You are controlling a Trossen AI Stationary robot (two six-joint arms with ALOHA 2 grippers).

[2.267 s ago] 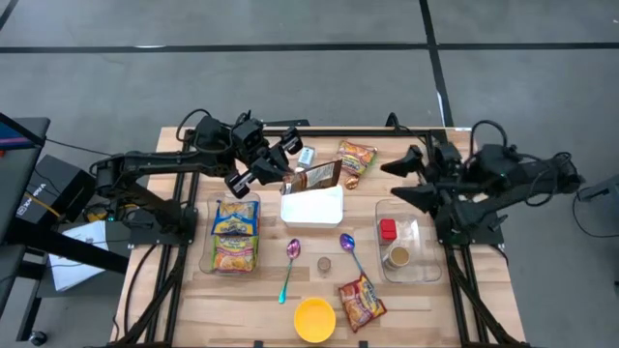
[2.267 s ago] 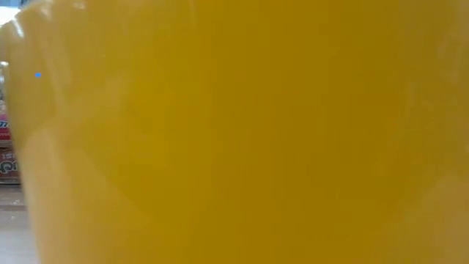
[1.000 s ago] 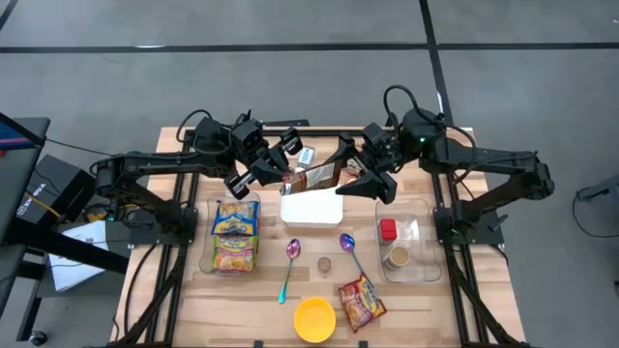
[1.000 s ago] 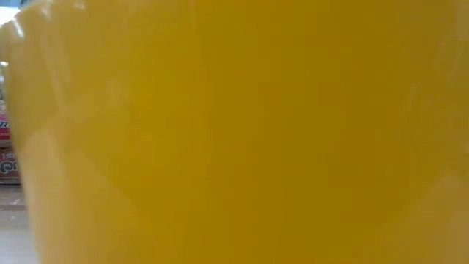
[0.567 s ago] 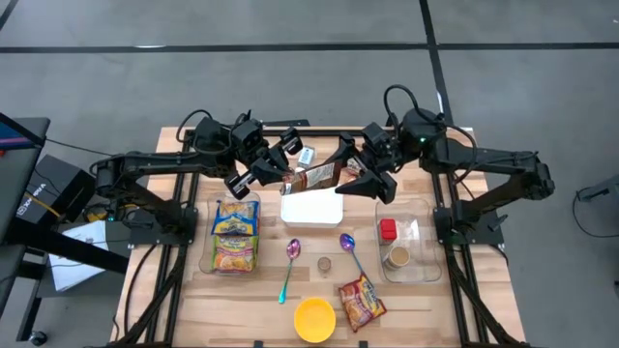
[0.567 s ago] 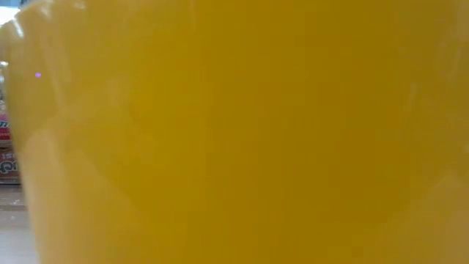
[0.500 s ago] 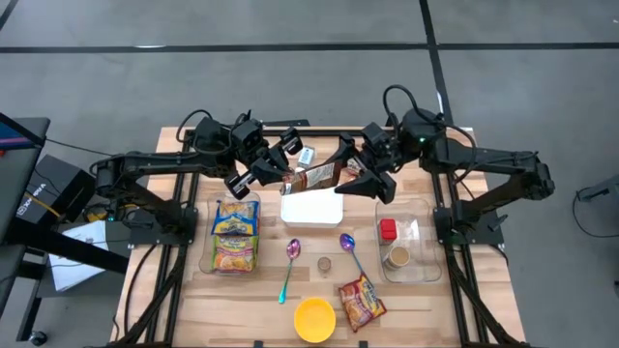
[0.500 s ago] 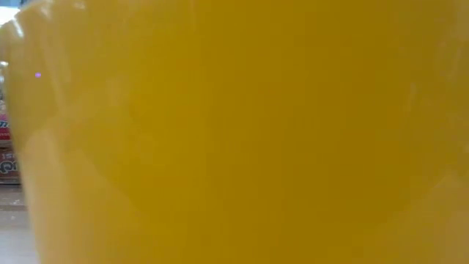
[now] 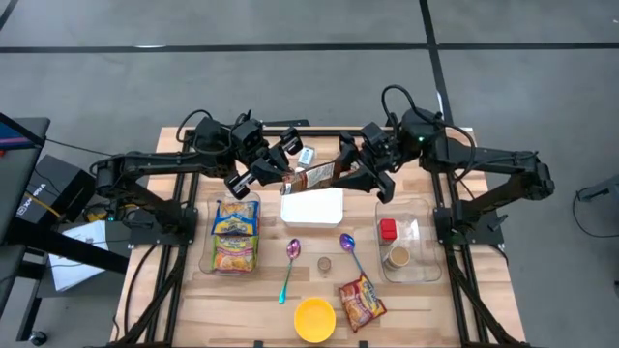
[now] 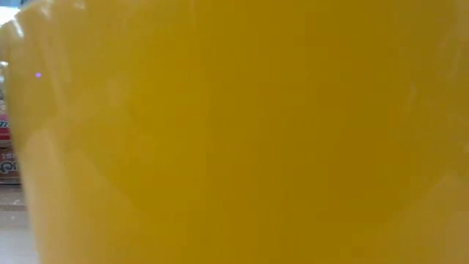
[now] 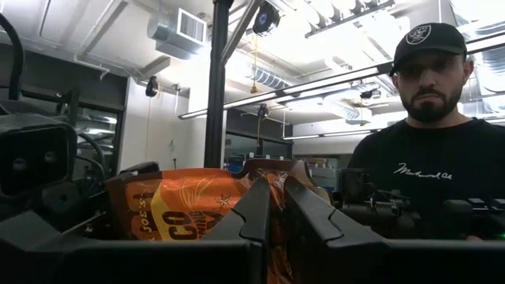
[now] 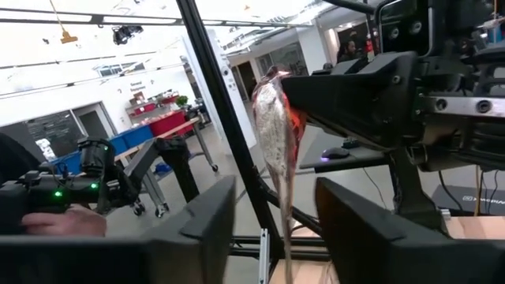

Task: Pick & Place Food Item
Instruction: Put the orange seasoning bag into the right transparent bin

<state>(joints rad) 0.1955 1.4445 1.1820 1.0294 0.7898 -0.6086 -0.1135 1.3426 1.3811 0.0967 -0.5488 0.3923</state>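
Your left gripper (image 9: 287,174) is clamped on one end of the snack packet (image 9: 317,176), holding it clear of the table just above the back edge of the white tray (image 9: 311,207). In the left wrist view the fingers (image 11: 260,211) are pinched tight on the orange foil (image 11: 170,211), so the grip looks firm. Your right gripper (image 9: 358,178) is at the packet's other end with its jaws spread; its own wrist view shows the packet (image 12: 278,138) edge-on between the two fingers (image 12: 209,217), nothing touching yet (looks like a handover setup to me). The thin edge faces the opening, which should make closing on it easy. The yellow bowl (image 10: 242,132) blocks the low view almost entirely.
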